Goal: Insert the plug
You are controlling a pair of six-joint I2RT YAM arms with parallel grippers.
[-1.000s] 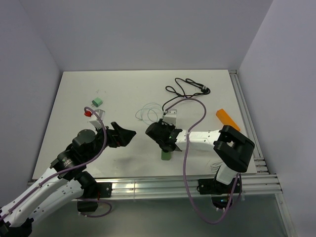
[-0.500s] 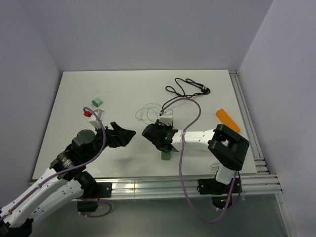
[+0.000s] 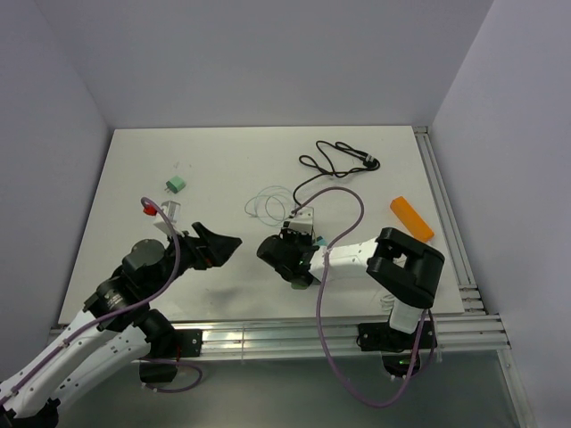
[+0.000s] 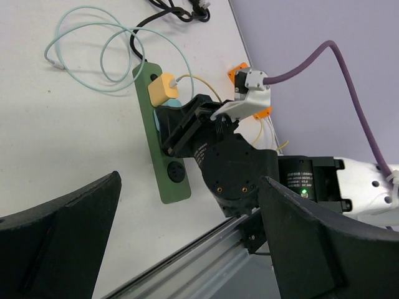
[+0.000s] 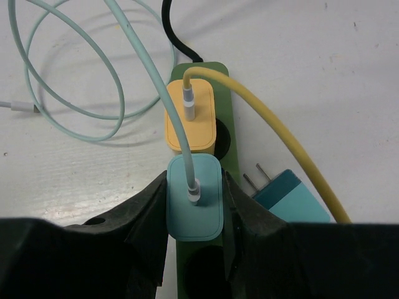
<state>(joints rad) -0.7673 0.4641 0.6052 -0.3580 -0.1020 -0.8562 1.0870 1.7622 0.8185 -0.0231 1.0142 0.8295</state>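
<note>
A green power strip (image 5: 225,128) lies on the white table and also shows in the left wrist view (image 4: 163,168). A yellow plug (image 5: 190,121) sits in one of its sockets. My right gripper (image 5: 194,215) is shut on a light teal plug (image 5: 194,205), held upright on the strip right next to the yellow plug; its prongs are hidden. In the top view the right gripper (image 3: 285,254) covers the strip. My left gripper (image 3: 217,246) is open and empty, hovering left of the strip.
A second, darker teal plug (image 5: 292,194) lies on its side right of the strip. A pale cable coil (image 3: 268,203) and a black cord (image 3: 339,160) lie behind it. An orange block (image 3: 411,218) is at the right, a green block (image 3: 176,185) at the left.
My right gripper has dropped a little and turned slightly with the teal plug, now hiding the strip's near end. The left arm has drawn back slightly.
</note>
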